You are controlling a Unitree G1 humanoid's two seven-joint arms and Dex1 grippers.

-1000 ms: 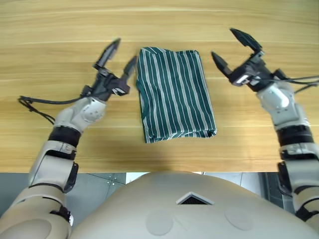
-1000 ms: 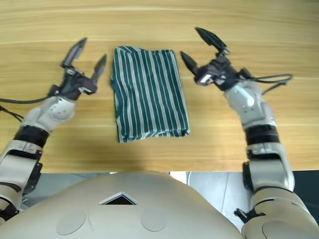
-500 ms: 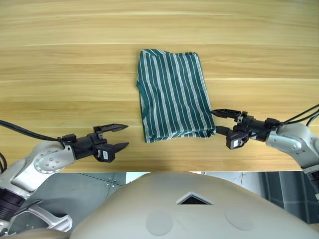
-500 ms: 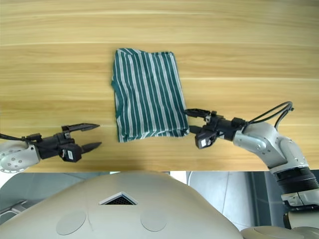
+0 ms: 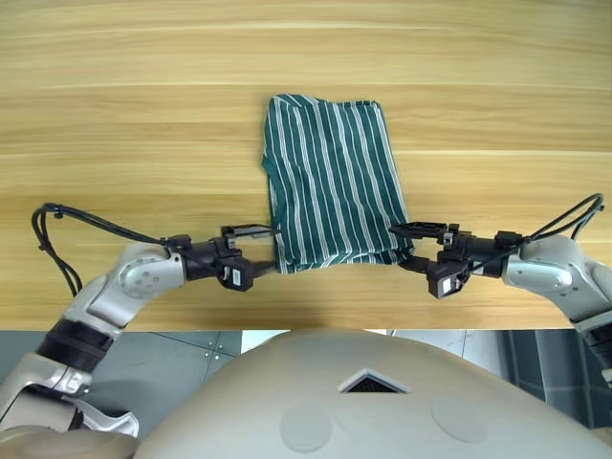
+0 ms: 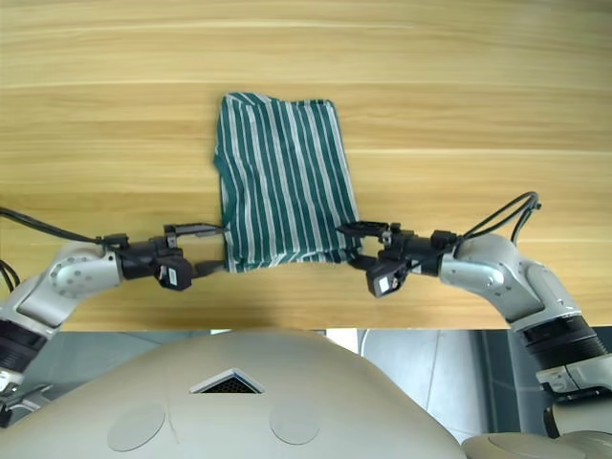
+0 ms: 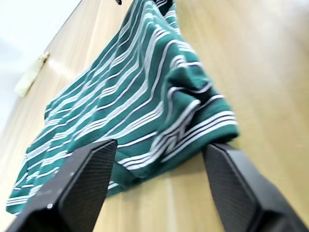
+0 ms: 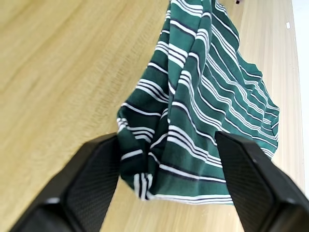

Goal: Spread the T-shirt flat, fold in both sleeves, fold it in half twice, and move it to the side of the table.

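Observation:
The T-shirt [image 5: 330, 177], green with white stripes, lies folded into a narrow rectangle in the middle of the wooden table [image 5: 115, 124]. My left gripper [image 5: 274, 249] lies low at the shirt's near left corner, open, with that corner between its fingers [image 7: 72, 193]. My right gripper [image 5: 400, 246] is at the near right corner, also open, its fingers [image 8: 251, 183] straddling the folded hem [image 8: 159, 169]. The left wrist view shows the bunched corner of the cloth [image 7: 193, 121] between the two pads.
The table's front edge [image 5: 316, 330] runs just behind both grippers, with floor beyond it. Bare wood stretches to the left and right of the shirt. A black cable [image 5: 48, 225] loops off the left arm and another [image 5: 583, 206] off the right.
Both arms dropped from beside the shirt's far end to the near edge of the table. They then moved inward, and both open grippers now straddle the shirt's near corners.

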